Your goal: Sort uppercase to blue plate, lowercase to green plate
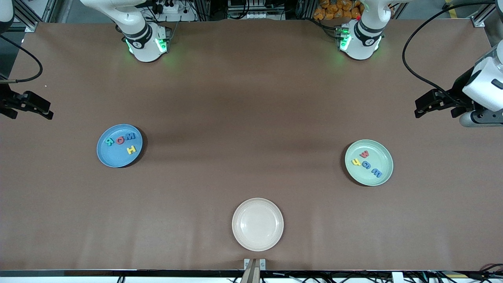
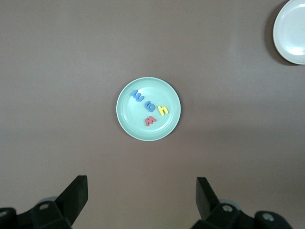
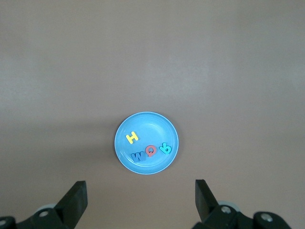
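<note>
At mid-left of the front frame the blue plate (image 1: 105,152) holds all uppercase (image 1: 121,140), at mid-right the green plate (image 1: 383,174) all lowercase (image 1: 367,162), while the left gripper (image 1: 422,107) and right gripper (image 1: 41,108) hang released at the frame edges, each well apart from its plate.

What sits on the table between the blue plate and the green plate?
Nothing lies between the blue plate and the green plate; the front view shows bare brown table there. The cream plate sits nearer the front camera, off that line.
</note>
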`<state>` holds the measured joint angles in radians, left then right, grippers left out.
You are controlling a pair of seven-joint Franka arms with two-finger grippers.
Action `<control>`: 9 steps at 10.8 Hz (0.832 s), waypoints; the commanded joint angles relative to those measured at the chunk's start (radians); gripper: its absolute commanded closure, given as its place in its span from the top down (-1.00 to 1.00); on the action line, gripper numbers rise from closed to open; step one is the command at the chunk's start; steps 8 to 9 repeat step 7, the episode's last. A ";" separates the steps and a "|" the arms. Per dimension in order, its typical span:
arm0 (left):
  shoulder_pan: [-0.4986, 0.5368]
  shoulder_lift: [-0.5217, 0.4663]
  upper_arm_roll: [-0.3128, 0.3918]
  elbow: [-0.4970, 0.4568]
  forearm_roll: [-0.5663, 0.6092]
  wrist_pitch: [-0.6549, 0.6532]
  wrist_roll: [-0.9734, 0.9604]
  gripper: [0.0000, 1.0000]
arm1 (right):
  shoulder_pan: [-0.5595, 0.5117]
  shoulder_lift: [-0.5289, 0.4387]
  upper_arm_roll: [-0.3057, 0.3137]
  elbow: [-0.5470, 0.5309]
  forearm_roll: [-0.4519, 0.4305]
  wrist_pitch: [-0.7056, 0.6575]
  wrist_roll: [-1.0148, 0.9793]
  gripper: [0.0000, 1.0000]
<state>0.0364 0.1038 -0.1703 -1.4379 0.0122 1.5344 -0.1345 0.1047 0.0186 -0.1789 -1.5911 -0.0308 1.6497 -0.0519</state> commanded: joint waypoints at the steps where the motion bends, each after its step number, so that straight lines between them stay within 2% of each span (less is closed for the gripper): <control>1: -0.006 -0.035 0.026 -0.016 -0.014 -0.031 0.026 1.00 | 0.000 0.012 -0.001 0.030 0.006 -0.019 0.012 1.00; 9: -0.006 -0.052 0.025 -0.018 -0.009 -0.065 0.024 1.00 | 0.000 0.014 -0.001 0.033 0.006 -0.019 0.014 1.00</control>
